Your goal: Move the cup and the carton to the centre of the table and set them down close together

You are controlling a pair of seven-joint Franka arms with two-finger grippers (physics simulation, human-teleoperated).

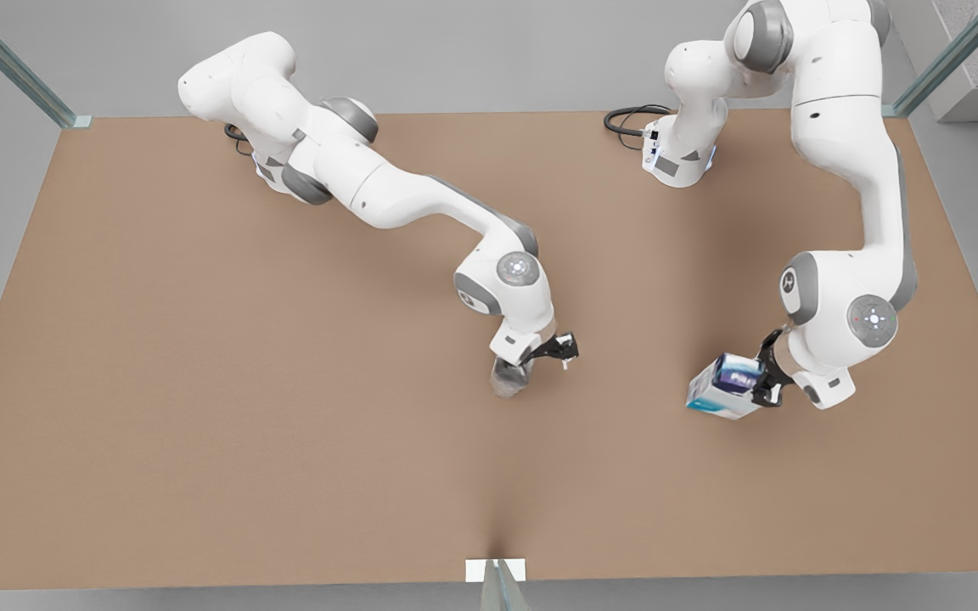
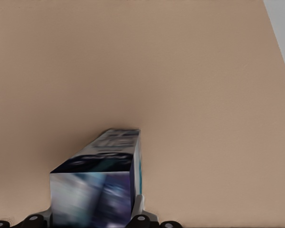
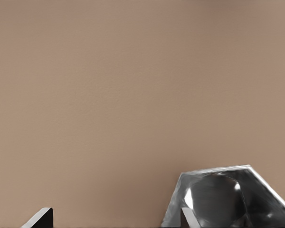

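The grey faceted cup (image 1: pixel 508 379) stands on the brown table (image 1: pixel 200 382) near its middle. My right gripper (image 1: pixel 553 350) hovers right beside it. In the right wrist view the cup (image 3: pixel 237 199) sits by one fingertip (image 3: pixel 187 217) while the other fingertip (image 3: pixel 40 217) is far off, so this gripper (image 3: pixel 114 223) is open. Toward the front view's right, my left gripper (image 1: pixel 767 378) is shut on one end of the white and blue carton (image 1: pixel 727 386). The carton is tilted and held a little above the table. The left wrist view has the carton (image 2: pixel 99 185) between the pads (image 2: pixel 140 219).
Both arm bases stand at the table's far edge, with a black cable (image 1: pixel 625 119) beside the base on the front view's right. A white marker (image 1: pixel 495 569) sits at the middle of the near edge. Bare tabletop lies between the cup and the carton.
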